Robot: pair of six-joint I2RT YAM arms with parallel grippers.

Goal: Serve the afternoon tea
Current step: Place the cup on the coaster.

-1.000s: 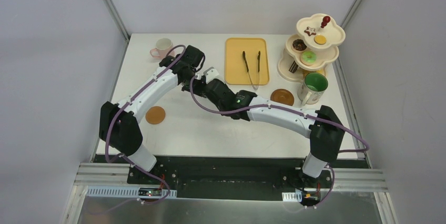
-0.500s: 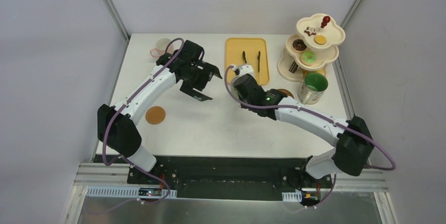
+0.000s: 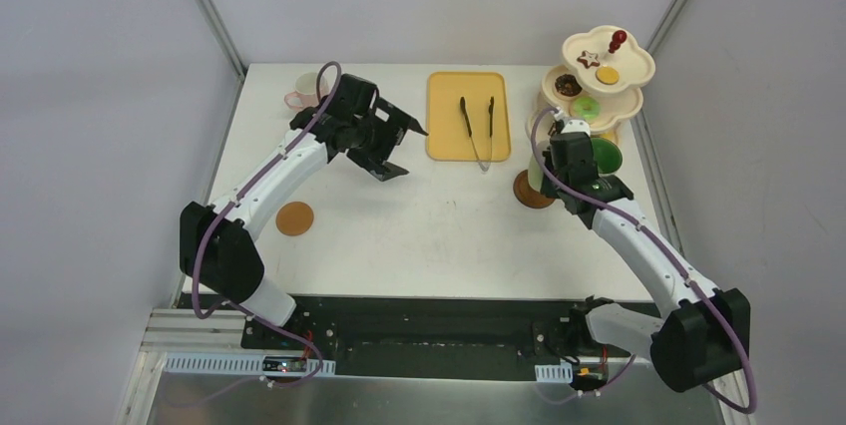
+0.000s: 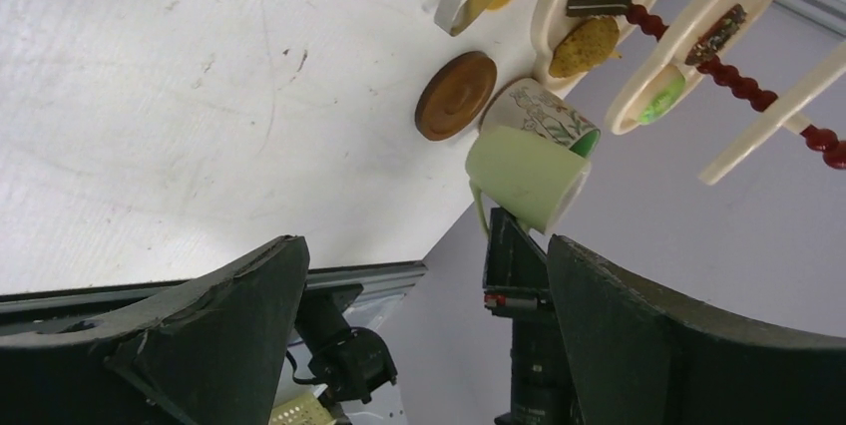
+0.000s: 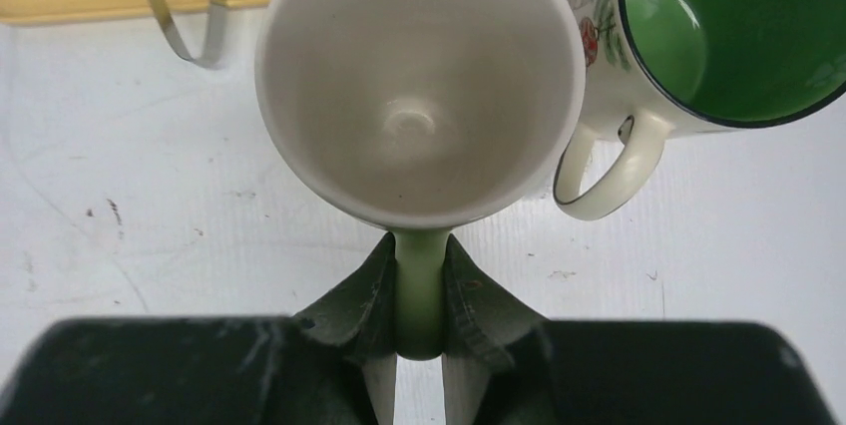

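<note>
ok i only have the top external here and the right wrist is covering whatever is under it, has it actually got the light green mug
observer: yes, the right wrist view shows the right gripper shut on the handle of the light green mug.
operator: anything in it
observer: no, its inside is bare and white.
operator: is it down on the coaster yet
observer: not yet. In the left wrist view the brown coaster is bare, and the mug is held close beside the green-lined mug.
</note>
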